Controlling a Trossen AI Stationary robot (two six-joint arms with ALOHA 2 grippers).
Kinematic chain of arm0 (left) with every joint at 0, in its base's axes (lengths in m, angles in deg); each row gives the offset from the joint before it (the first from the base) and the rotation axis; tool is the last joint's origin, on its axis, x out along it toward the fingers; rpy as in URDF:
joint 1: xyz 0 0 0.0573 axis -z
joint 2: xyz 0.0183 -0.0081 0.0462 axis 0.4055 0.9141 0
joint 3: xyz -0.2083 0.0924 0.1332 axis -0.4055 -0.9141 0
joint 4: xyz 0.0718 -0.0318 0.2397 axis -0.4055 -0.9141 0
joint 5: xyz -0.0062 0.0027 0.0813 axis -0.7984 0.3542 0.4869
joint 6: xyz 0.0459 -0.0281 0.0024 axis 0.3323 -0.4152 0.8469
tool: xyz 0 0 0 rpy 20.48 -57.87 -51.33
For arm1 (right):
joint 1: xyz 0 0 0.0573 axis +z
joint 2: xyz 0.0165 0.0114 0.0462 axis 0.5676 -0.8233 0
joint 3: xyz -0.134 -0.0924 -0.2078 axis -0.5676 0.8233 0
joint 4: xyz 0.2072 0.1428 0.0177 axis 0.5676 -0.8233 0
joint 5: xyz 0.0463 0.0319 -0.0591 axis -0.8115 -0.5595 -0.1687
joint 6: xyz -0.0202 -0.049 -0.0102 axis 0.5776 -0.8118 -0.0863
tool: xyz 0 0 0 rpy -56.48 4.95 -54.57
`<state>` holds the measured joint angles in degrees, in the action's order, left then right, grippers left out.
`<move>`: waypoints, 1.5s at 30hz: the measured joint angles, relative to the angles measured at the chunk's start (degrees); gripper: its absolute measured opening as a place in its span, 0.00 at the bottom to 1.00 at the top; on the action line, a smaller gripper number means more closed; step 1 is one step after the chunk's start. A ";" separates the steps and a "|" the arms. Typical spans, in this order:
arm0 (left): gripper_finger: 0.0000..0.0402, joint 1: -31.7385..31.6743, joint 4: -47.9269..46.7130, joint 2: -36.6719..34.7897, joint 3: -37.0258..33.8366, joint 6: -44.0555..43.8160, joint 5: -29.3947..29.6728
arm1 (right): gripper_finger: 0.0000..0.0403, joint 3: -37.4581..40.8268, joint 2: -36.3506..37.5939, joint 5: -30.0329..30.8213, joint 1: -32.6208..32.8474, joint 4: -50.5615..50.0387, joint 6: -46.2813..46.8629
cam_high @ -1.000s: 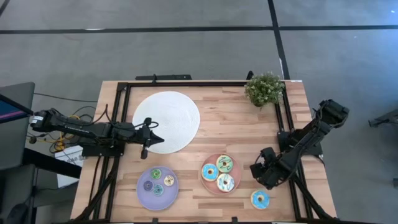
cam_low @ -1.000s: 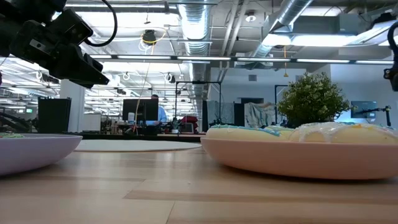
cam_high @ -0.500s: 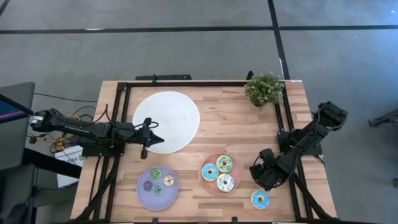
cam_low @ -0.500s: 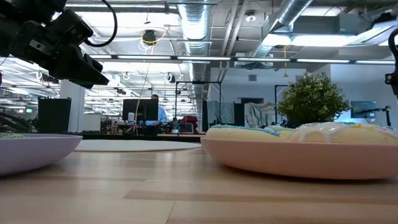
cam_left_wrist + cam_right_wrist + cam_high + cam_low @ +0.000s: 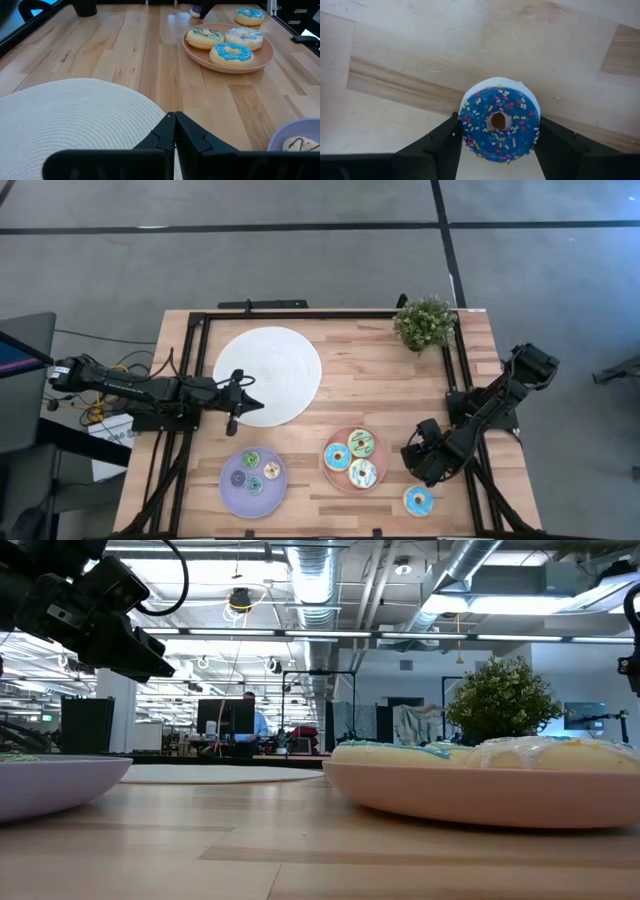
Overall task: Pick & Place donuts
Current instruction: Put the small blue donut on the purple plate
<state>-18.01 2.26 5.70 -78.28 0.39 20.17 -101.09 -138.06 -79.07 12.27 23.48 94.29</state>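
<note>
Right end effector (image 5: 497, 145) is about half open and closing, down around a blue sprinkled donut (image 5: 498, 123) that sits on the bare wood surface (image 5: 380, 385) beside the pink plate (image 5: 337, 477). Left end effector (image 5: 174, 120) is pinched closed over the white disc (image 5: 267, 374).

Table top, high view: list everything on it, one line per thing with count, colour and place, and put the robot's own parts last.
Pink plate: one, pink, front centre of the table.
Large donuts on it: three, blue, green and white iced.
Lilac plate: one, lilac, front left.
Small donuts on it: four, green, purple, blue and cream.
Loose donuts: two, one large and blue iced, one small and blue with sprinkles, on bare wood at front right.
White disc: one, white, woven, back left.
Potted plant: one, green, back right corner.
Left gripper: shut, at the disc's left edge.
Right gripper: half open and closing, down around the small loose donut, one finger either side.
</note>
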 joint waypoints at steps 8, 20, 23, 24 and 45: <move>0.00 0.00 0.00 -0.02 0.00 0.00 0.00 | 0.51 -1.59 -0.02 1.09 0.00 -0.57 -1.76; 0.00 0.00 0.00 0.00 0.00 0.00 0.72 | 0.52 -15.35 -0.02 28.48 -1.70 6.75 -26.23; 0.00 0.00 0.00 0.00 0.00 0.00 0.74 | 0.53 -16.65 -0.11 31.37 -4.84 19.26 -40.66; 0.00 0.00 0.00 -0.02 0.00 0.00 0.76 | 0.53 -16.87 -0.43 31.53 -6.33 24.81 -46.00; 0.00 -0.02 -0.04 0.00 0.00 0.00 0.90 | 0.52 -73.95 -46.45 -8.50 -22.67 25.84 -93.61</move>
<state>-18.03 2.21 5.70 -78.28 0.39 21.06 -175.04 -184.51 -87.57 -10.40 49.33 0.68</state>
